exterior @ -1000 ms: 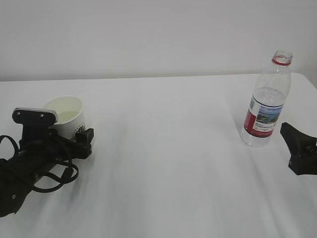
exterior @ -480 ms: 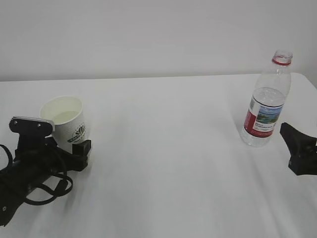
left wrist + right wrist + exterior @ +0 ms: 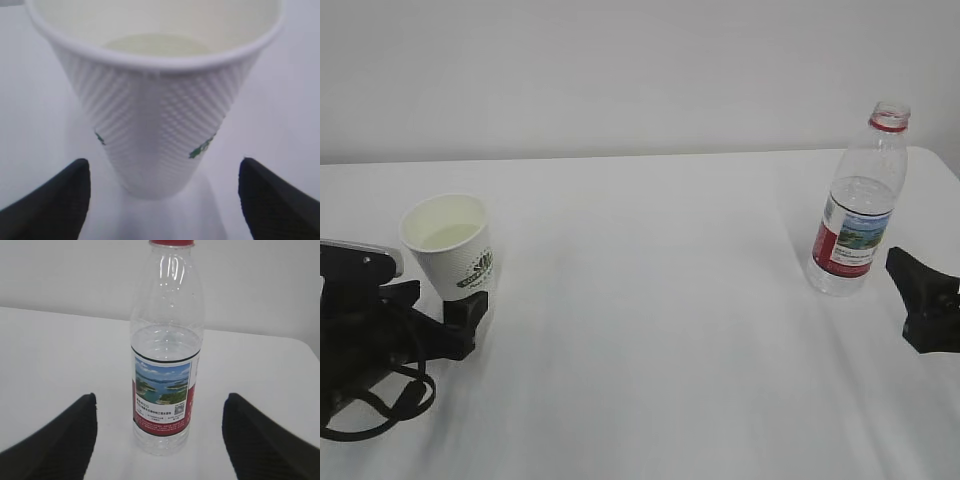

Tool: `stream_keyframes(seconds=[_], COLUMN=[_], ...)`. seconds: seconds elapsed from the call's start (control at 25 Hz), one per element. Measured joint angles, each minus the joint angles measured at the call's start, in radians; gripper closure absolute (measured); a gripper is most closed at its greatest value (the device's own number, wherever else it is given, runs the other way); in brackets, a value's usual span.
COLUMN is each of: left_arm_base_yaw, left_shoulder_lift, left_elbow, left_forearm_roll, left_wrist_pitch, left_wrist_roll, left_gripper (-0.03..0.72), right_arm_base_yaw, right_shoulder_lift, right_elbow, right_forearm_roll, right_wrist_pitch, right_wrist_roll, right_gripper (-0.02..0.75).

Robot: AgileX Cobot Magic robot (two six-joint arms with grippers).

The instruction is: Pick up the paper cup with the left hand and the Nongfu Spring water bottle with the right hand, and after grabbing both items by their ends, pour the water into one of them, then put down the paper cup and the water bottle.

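Note:
The paper cup (image 3: pixel 450 246) stands upright at the left of the table, holding pale water (image 3: pixel 448 236). In the left wrist view the paper cup (image 3: pixel 159 105) fills the frame, with water (image 3: pixel 155 45) inside. My left gripper (image 3: pixel 438 303) (image 3: pixel 163 172) is open just in front of the cup's base, its fingers apart from the cup. The Nongfu Spring water bottle (image 3: pixel 857 205) (image 3: pixel 165 365) stands uncapped at the right, partly filled. My right gripper (image 3: pixel 912 300) (image 3: pixel 160 400) is open, a little in front of the bottle and not touching it.
The white table (image 3: pixel 650 330) stretches between the cup and the bottle, with a plain pale wall behind its far edge. The left arm's black cables (image 3: pixel 380 400) lie on the table at the lower left.
My left arm has drawn back toward the lower left, leaving the cup standing free in front of its fingers. The right gripper and the bottle have not moved.

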Motion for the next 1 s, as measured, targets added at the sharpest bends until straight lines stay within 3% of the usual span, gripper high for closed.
stream_keyframes(seconds=[0.64,1.0], left_arm_base_yaw=[0.0,0.0], left_shoulder_lift=[-0.274,-0.494], left_elbow=[0.167,0.177], left_forearm_roll=[0.052,0.011], left_wrist_pitch=[0.0,0.0], left_wrist_roll=[-0.013,-0.014], left_gripper=[0.038,0.065], right_arm_base_yaw=[0.0,0.0], right_shoulder_lift=[0.0,-0.023], right_elbow=[0.0,0.0], right_forearm_roll=[-0.012,-0.025], right_wrist_pitch=[0.0,0.0], right_wrist_roll=[0.044,0.075], right_gripper=[0.146,0.147])
